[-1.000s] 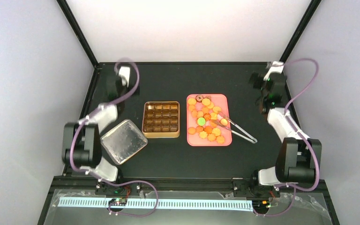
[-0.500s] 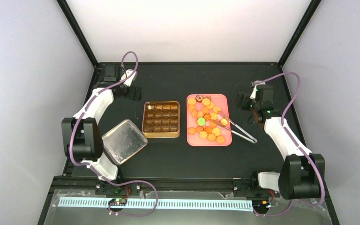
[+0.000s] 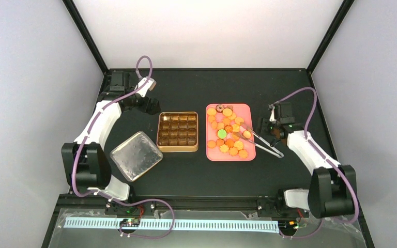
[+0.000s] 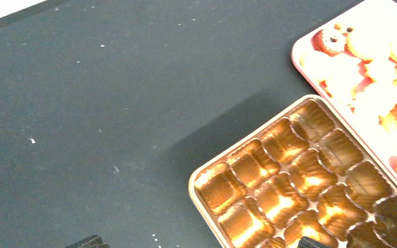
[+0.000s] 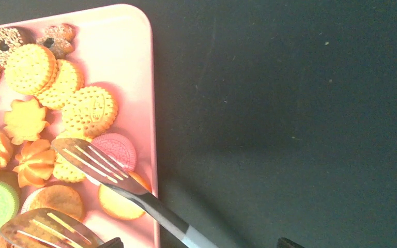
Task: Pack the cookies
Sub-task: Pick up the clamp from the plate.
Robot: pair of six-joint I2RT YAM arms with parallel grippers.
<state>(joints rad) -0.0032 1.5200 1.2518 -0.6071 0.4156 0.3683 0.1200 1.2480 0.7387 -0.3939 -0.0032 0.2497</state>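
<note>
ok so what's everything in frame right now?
small round and flower-shaped cookies: many, too crowded to count; mostly orange-golden, one green, one pink, a few dark brown; all on the tray
pink rectangular tray: one; right of the tin
brown-gold compartmented tin: one; centre, compartments look empty
silver metal lid: one; near-left of the tin
metal tongs: one pair, silver; tips over the tray's right side, handles on the table
black table: one; under everything
left end effector: open, empty; by the tin's far-left corner
right end effector: open, empty; over the tongs' handles
</note>
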